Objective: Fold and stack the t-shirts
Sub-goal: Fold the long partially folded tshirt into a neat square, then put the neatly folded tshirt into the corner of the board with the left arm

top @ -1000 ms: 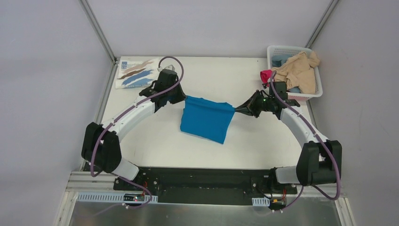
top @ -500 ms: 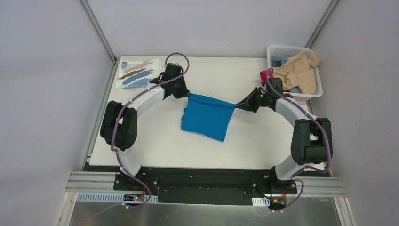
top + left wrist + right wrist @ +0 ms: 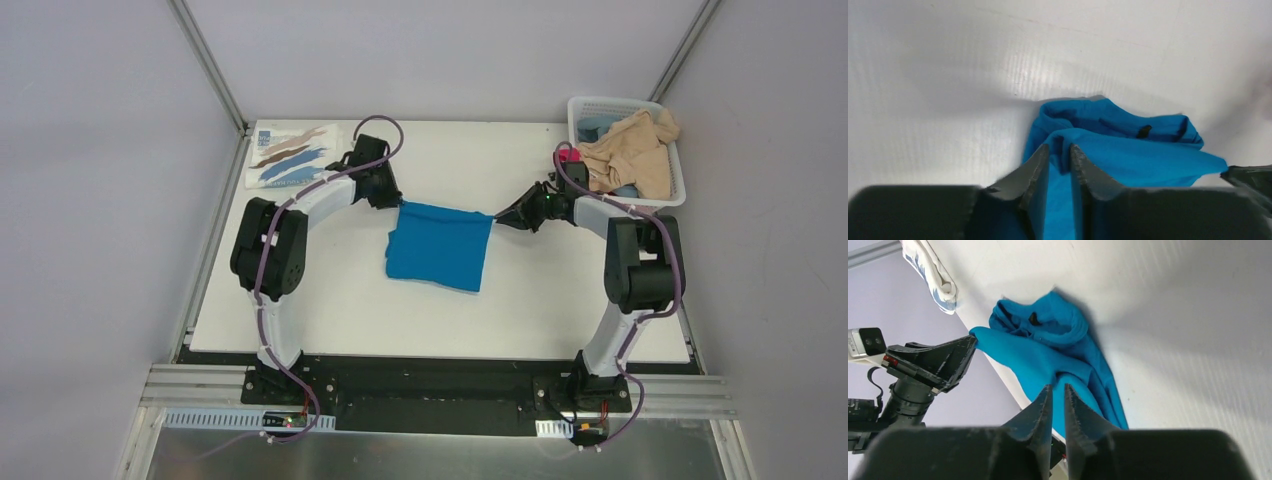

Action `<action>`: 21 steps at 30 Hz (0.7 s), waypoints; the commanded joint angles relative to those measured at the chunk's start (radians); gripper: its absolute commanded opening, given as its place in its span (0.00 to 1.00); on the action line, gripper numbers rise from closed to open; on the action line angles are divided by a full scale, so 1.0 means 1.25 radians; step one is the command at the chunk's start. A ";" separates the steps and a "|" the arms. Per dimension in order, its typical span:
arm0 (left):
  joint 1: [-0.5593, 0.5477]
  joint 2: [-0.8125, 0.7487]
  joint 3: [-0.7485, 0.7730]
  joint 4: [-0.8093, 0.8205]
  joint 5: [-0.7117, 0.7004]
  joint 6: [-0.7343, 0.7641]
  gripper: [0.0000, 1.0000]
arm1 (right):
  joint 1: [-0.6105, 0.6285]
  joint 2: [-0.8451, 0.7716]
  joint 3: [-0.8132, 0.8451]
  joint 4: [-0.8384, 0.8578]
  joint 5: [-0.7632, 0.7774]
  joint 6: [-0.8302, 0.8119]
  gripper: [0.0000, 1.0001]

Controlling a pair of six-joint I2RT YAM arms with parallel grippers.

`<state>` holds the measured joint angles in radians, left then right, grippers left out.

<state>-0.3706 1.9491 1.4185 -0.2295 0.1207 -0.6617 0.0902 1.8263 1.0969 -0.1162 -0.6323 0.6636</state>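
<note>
The bright blue t-shirt (image 3: pixel 438 247) lies partly folded in the middle of the table. My left gripper (image 3: pixel 397 203) is shut on its far left corner and my right gripper (image 3: pixel 497 218) is shut on its far right corner. The far edge is stretched between them just above the table. In the left wrist view the jaws pinch a fold of the blue t-shirt (image 3: pixel 1128 155), with the collar beyond. In the right wrist view the blue t-shirt (image 3: pixel 1048 360) runs across to the left gripper. The white brushstroke-printed t-shirt (image 3: pixel 288 156) lies folded at the far left corner.
A white mesh basket (image 3: pixel 678 190) at the far right holds a beige shirt (image 3: pixel 633 150), a bit of pale-blue cloth and a pink one (image 3: pixel 567 156) hanging at its left side. Metal frame posts rise at both back corners.
Both grippers have carried the shirt's held edge away from the arm bases and lower. The shirt now lies flatter, with less cloth hanging.
</note>
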 commanded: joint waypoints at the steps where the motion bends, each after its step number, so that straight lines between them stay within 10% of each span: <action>1: 0.026 -0.002 0.042 0.006 -0.017 0.018 0.36 | -0.015 0.020 0.060 0.031 0.005 0.011 0.29; 8: 0.025 -0.074 0.023 0.013 0.057 0.027 0.96 | -0.012 -0.080 0.019 0.011 0.044 0.007 0.98; 21: 0.014 -0.008 0.041 0.117 0.338 0.004 0.99 | 0.087 -0.070 0.011 0.171 0.018 0.068 0.99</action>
<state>-0.3477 1.8843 1.4136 -0.1284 0.4206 -0.6449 0.1909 1.6817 1.0698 -0.0219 -0.5919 0.7006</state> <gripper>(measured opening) 0.990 0.993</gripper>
